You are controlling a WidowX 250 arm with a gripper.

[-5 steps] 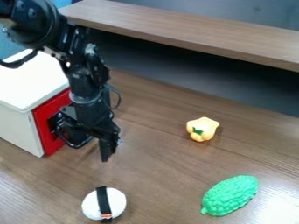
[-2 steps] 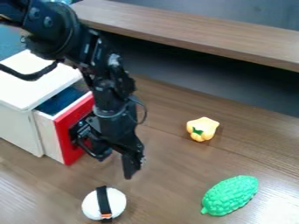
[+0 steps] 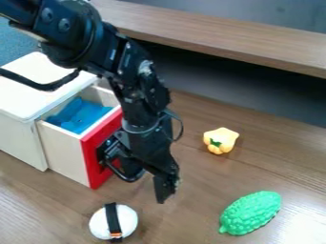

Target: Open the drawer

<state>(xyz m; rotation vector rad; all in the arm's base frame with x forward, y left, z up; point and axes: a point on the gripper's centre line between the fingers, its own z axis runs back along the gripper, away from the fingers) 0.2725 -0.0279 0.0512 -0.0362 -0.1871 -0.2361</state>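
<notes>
Drawer [image 3: 66, 152] has slid farther out of the cabinet [image 3: 19, 138] since the earlier frame, its red front [image 3: 96, 174] now well off the cabinet's face. Gripper [image 3: 153, 176] went the same way, away from the cabinet and down the view. More of the drawer's inside shows too: blue material [image 3: 79, 116], exact item unclear.

Current state: drawer open, still seated in the cabinet at its back end, pale wooden side exposed. Gripper hangs pointing down just outside the red front, on the side away from the cabinet. Dark parts overlap at the front, so can't tell whether the jaws are released or clenched on anything. Black arm [image 3: 117, 52] comes in from the upper left, over the cabinet's far side; a black cable [image 3: 47, 86] crosses above the cabinet's white top.

Rest, all relative to the cabinet: white round toy with black band [image 3: 130, 221] on the wooden table [image 3: 197, 214], nearer the camera; yellow pepper-like toy [image 3: 223, 138] well off to the right; green bumpy toy [image 3: 251, 212] farther right and nearer the camera. Wooden ledge [image 3: 210, 35] behind.
</notes>
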